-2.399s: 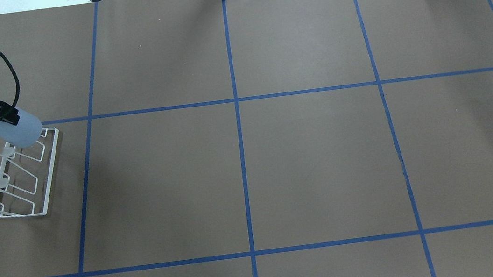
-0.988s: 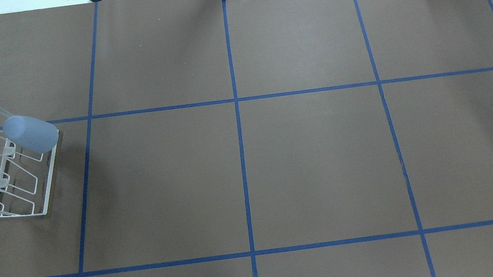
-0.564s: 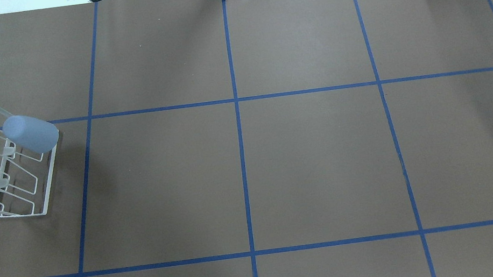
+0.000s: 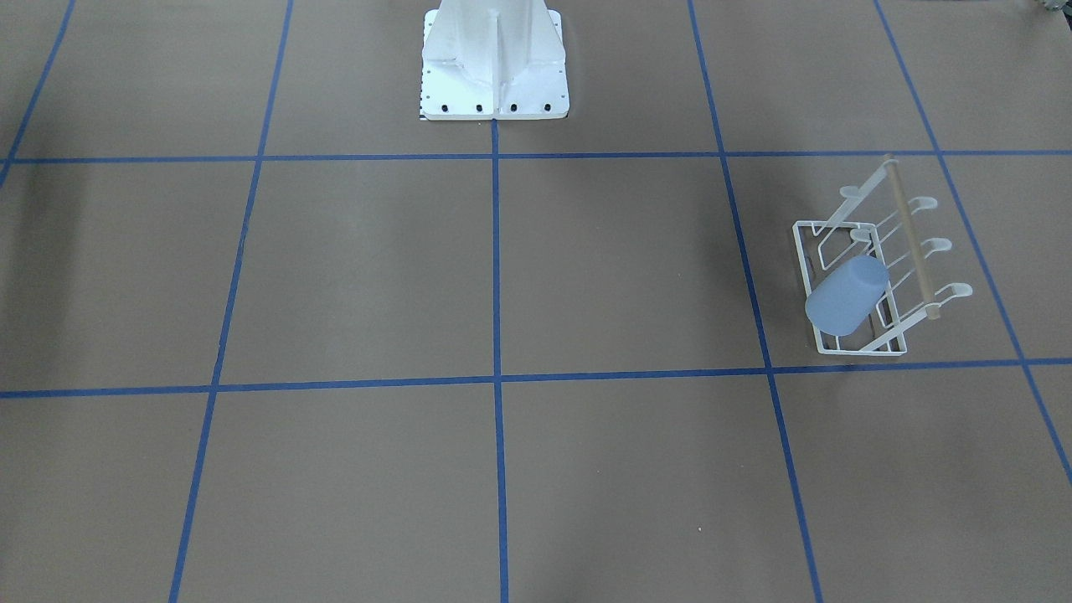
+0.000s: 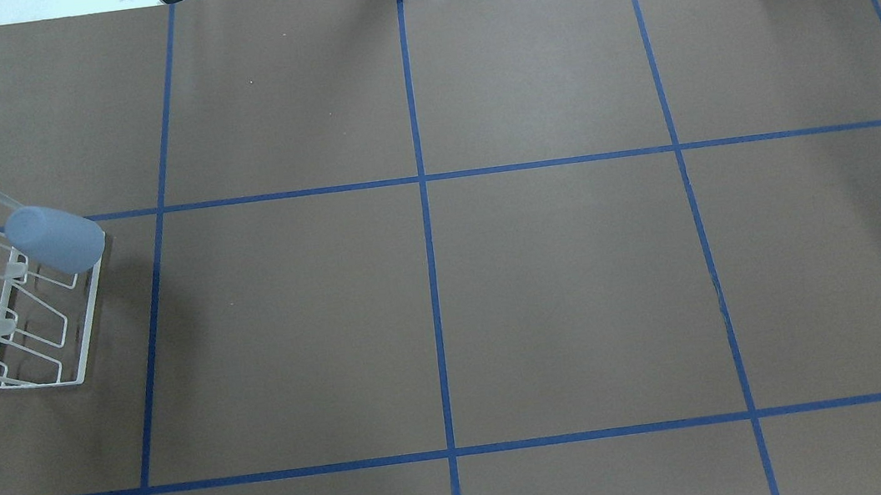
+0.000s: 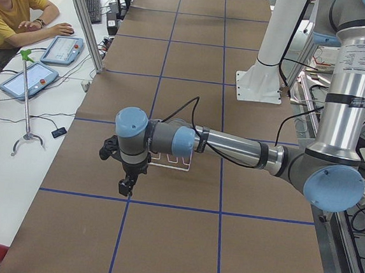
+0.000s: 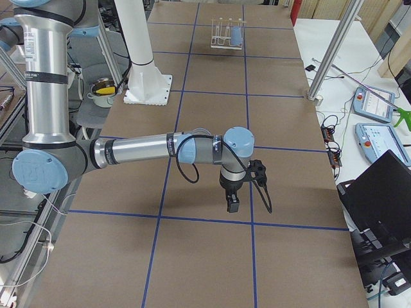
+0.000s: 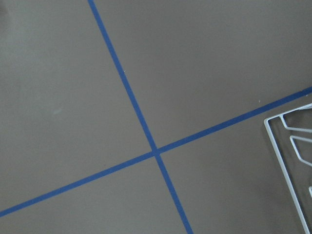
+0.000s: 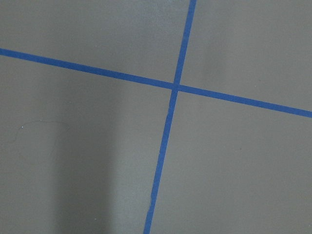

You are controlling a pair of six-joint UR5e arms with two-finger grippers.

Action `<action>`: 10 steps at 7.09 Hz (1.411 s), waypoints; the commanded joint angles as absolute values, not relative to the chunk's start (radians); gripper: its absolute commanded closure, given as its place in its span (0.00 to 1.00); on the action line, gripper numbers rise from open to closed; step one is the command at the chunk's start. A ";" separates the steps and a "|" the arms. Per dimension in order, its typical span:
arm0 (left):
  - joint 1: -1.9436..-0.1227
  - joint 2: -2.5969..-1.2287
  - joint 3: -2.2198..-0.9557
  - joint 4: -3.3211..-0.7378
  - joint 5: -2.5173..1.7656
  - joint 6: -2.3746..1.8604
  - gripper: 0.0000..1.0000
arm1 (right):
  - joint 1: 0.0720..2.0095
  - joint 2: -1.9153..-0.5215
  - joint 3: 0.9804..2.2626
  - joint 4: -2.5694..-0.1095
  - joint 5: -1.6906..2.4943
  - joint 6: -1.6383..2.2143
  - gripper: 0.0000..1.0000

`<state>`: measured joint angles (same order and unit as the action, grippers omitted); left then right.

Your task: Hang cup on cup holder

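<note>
The light blue cup [image 5: 57, 238] sits mouth-down and tilted over a prong at the far end of the white wire cup holder [image 5: 91, 307], at the table's left. It also shows in the front view [image 4: 846, 295] beside the holder's wooden rod [image 4: 915, 251]. My left gripper [image 6: 126, 186] hangs over the table next to the holder, apart from the cup; I cannot tell if it is open or shut. My right gripper [image 7: 232, 205] hangs over bare table far from the holder [image 7: 225, 33]; I cannot tell its state. A corner of the holder [image 8: 282, 161] shows in the left wrist view.
The white robot pedestal [image 4: 494, 63] stands at the table's near middle edge. Blue tape lines [image 5: 423, 199] divide the brown table cover into squares. An operator [image 6: 14, 13] sits at a side desk with tablets, beyond the table's far edge.
My left gripper let go of the cup and moved out of the overhead view to the left. The cup has stayed on the prong, settled a little lower.
</note>
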<state>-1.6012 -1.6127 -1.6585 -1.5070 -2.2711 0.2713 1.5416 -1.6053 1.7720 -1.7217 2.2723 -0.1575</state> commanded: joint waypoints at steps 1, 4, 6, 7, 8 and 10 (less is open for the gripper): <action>-1.631 -1.493 -1.751 -1.513 -2.246 0.261 0.02 | 1.542 -1.602 1.784 -1.721 2.269 -0.094 0.00; -1.629 -1.488 -1.747 -1.511 -2.244 0.261 0.02 | 1.542 -1.594 1.787 -1.721 2.270 -0.071 0.00; -1.629 -1.483 -1.750 -1.513 -2.244 0.262 0.02 | 1.542 -1.594 1.787 -1.721 2.270 -0.072 0.00; -1.629 -1.483 -1.744 -1.511 -2.244 0.264 0.02 | 1.542 -1.594 1.787 -1.721 2.269 -0.072 0.00; -1.629 -1.474 -1.744 -1.511 -2.244 0.262 0.02 | 1.542 -1.594 1.787 -1.721 2.269 -0.072 0.00; -1.629 -1.471 -1.746 -1.511 -2.244 0.262 0.02 | 1.542 -1.594 1.789 -1.721 2.269 -0.060 0.00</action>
